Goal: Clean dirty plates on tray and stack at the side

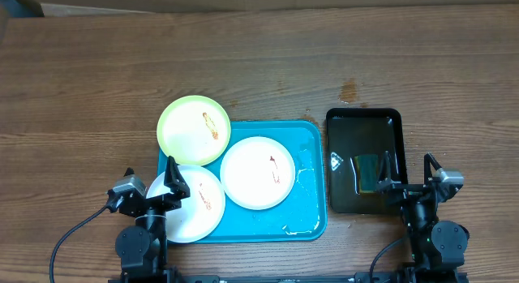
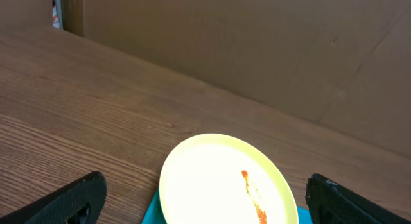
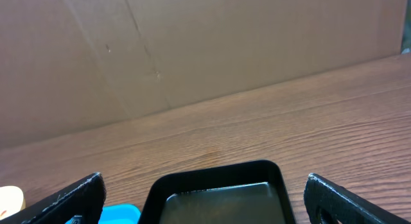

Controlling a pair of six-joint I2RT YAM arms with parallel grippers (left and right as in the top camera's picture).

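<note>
Plates (image 1: pixel 257 173): three; trays (image 1: pixel 309 220): two

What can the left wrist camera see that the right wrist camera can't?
Only the left wrist view clearly shows the yellow-green plate, with its orange smear. Only the right wrist view shows the black tray; a pale sliver at that picture's left edge may be a plate. Both show a corner of the turquoise tray, the wooden table and the cardboard wall behind.
</note>
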